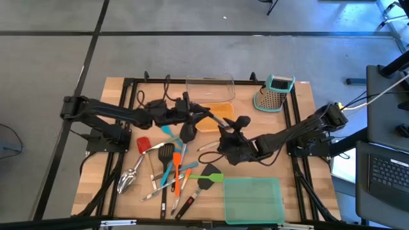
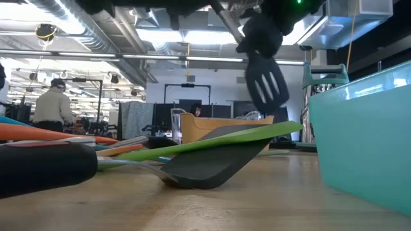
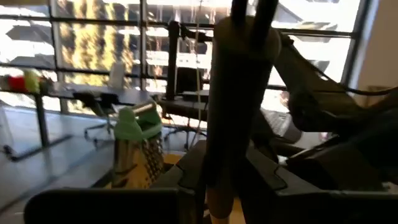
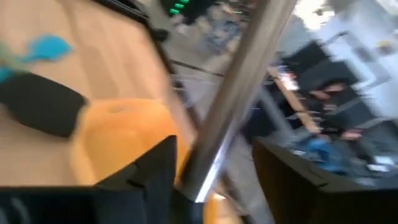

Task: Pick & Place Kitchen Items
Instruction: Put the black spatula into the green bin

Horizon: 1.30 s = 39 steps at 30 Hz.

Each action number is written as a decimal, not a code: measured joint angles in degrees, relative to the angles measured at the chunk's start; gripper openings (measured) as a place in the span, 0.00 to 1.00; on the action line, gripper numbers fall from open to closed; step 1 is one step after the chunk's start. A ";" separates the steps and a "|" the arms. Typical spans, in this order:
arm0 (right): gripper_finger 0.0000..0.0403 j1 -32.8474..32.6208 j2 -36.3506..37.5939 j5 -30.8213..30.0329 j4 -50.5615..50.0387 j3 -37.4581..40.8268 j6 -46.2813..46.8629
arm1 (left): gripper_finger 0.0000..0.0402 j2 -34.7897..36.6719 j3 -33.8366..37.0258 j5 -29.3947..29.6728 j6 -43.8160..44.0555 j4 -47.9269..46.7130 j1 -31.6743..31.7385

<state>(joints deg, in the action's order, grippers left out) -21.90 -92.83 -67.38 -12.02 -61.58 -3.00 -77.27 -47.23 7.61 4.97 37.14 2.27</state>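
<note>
Black slotted spatula (image 1: 189, 128) aloft over table centre; remaining utensils (image 1: 167, 171) scattered flat, front-left

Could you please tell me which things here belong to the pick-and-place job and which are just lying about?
Job: black slotted spatula, red spatula, orange tool, green spatula, steel tongs.
Lying about: box grater, clear tray, orange tray, teal tray.
</note>
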 joint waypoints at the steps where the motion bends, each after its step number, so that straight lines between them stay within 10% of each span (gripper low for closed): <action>1: 0.56 -0.07 0.54 2.34 0.01 -0.01 0.01 | 0.14 0.89 -0.70 -1.70 -0.08 -2.36 0.27; 15: 0.48 -0.68 13.73 68.49 3.69 -0.01 0.38 | 0.14 4.43 -0.96 -39.31 -4.71 -8.57 -0.20; 24: 0.48 3.86 13.73 75.48 11.97 0.02 19.37 | 0.14 4.43 -2.16 -43.46 -5.96 -4.24 -5.45; 39: 0.57 8.02 4.29 91.61 27.79 0.02 23.18 | 0.14 4.25 -3.32 -42.07 -10.23 -5.26 -7.54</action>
<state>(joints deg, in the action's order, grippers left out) -13.88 -88.54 24.23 15.77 -61.56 20.18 -73.01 -50.54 -34.46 -5.26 31.88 -5.27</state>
